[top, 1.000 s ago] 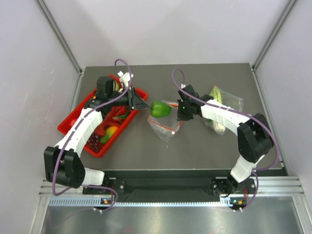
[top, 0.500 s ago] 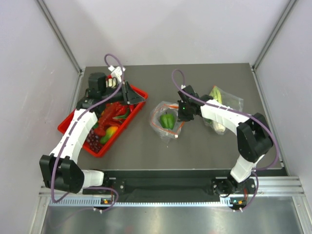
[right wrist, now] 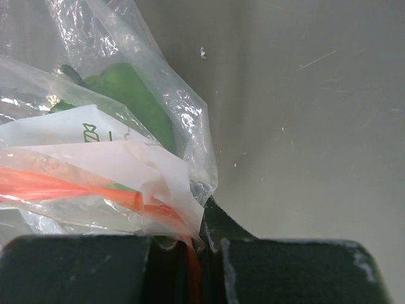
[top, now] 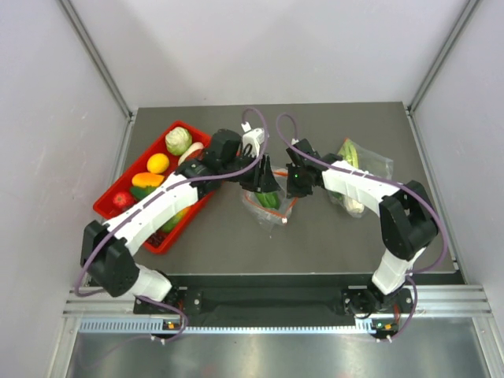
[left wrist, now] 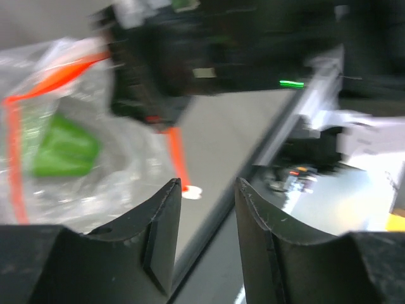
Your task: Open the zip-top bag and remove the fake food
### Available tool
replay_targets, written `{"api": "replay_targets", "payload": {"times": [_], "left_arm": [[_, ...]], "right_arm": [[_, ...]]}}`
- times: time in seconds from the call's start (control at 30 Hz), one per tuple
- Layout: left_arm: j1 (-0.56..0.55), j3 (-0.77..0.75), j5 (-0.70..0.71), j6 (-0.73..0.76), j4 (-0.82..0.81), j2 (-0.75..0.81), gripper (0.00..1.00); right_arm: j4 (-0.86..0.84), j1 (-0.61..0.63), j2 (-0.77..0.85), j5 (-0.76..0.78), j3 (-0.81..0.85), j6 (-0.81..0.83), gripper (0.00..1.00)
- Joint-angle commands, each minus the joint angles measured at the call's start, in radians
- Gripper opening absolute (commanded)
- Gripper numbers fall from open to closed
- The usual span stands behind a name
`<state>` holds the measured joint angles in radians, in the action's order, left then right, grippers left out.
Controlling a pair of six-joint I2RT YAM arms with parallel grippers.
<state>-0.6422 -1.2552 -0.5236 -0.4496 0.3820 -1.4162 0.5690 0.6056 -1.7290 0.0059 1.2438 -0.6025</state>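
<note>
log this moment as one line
left gripper: open, over zip-top bag | right gripper: shut on bag edge | fake food: green piece inside bag

**Pretty much nothing readable here**

The closest thing to print is a white label [right wrist: 76, 134] on or inside the zip-top bag [right wrist: 186, 130] (can't tell which), seen from the right wrist camera. It has a small green mark and a couple of faint strokes beside it. The plastic crinkles over it, so I can't make out a single letter. The top and left wrist views are too small or too blurry to show any writing.
</note>
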Motion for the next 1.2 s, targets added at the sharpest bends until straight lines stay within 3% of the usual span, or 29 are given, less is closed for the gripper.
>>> {"api": "replay_targets", "payload": {"times": [0.0,0.3,0.57,0.77,1.17], "left_arm": [[0.006,-0.021,0.151,0.071,0.043,-0.047,0.45],[0.003,-0.016,0.183,0.088,-0.020,-0.190,0.46],[-0.013,-0.020,0.350,0.137,-0.041,-0.271,0.50],[-0.019,0.039,0.439,0.175,-0.147,-0.225,0.56],[-0.031,0.027,0.462,0.204,-0.158,-0.352,0.74]], "right_arm": [[-0.018,-0.004,0.008,0.002,0.026,0.006,0.00],[-0.021,-0.001,0.028,0.002,0.020,0.004,0.00],[-0.029,0.006,0.028,-0.003,0.011,-0.002,0.00],[-0.043,0.014,0.032,-0.003,-0.012,-0.010,0.00],[-0.049,0.014,0.014,-0.041,-0.006,-0.005,0.00]]}}
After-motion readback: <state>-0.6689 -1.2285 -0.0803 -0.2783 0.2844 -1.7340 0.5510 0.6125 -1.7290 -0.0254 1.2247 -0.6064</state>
